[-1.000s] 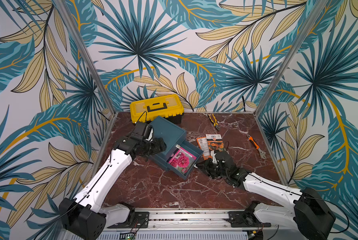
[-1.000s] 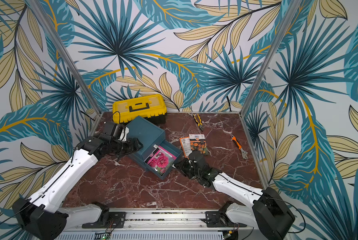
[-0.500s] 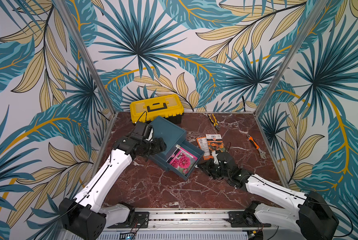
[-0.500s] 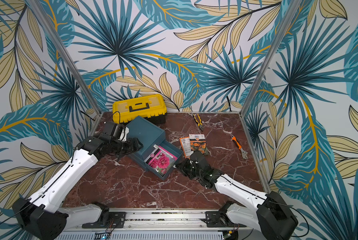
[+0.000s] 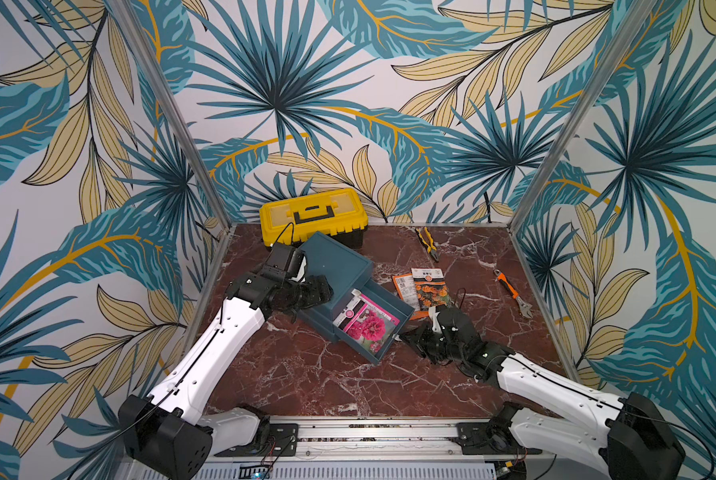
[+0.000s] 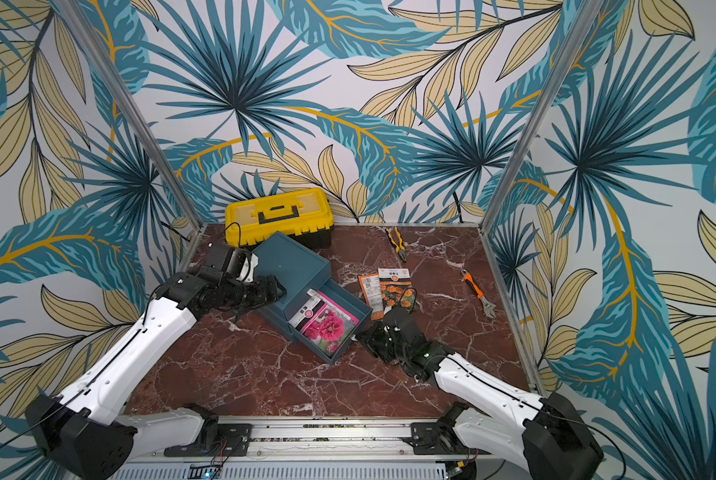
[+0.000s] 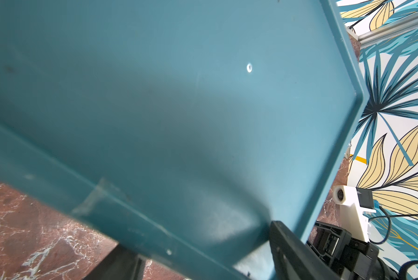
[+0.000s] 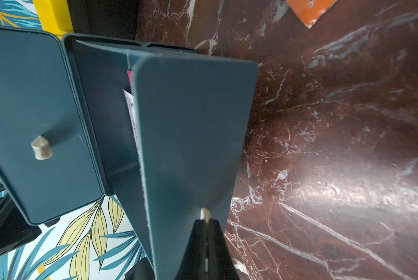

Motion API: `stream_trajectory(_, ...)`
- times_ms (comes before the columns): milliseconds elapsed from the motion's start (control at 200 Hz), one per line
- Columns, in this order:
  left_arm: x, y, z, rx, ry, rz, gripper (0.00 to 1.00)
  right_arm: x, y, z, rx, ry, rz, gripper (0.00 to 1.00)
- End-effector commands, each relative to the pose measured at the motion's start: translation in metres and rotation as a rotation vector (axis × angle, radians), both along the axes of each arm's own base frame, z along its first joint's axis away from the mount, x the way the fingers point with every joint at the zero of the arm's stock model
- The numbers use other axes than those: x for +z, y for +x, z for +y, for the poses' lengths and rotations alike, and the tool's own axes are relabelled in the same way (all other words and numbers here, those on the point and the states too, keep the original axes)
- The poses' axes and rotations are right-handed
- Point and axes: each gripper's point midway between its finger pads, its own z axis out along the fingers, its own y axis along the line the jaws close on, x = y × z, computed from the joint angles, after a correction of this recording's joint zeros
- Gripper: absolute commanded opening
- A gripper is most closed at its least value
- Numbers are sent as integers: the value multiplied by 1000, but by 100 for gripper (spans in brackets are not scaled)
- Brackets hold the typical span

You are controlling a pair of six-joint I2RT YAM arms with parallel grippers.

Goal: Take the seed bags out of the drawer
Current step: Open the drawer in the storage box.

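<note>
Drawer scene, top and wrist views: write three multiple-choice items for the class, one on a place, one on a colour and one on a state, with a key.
1. Relative to the cabinet, where does the magenta seed bag lie?
A) inside its open drawer
B) on its top
C) behind it

2. What colour is the toolbox?
A) red
B) yellow
C) grey

3. What is the right end effector doing?
A) open, touching nothing
B) shut on a seed bag
C) shut on the drawer knob

Key:
1 A, both top views show the bag lying flat in the pulled-out drawer.
2 B, its lid is yellow, with a black handle.
3 C, the right wrist view shows the fingertips pinched on the pale knob.
</note>
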Motion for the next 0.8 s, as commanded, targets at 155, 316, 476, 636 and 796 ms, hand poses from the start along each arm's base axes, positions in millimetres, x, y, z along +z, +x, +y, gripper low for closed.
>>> stream_trajectory(155,-11,-4,1,-25,33,42,81,-5,1,2,23,-29,-8,23)
stream_trajectory(316,-12,-3,0,-25,33,42,81,-6,0,-1,27,-53,-6,34)
stream_trajectory(476,-11,-3,1,-24,32,43,81,-11,-9,-15,24,-132,14,42)
stream_trajectory(636,-10,-4,2,-20,35,38,81,-13,-24,-45,16,-258,14,52)
stream_trajectory(796,-8,-5,2,-17,33,31,81,33,-16,-57,148,-444,-172,58)
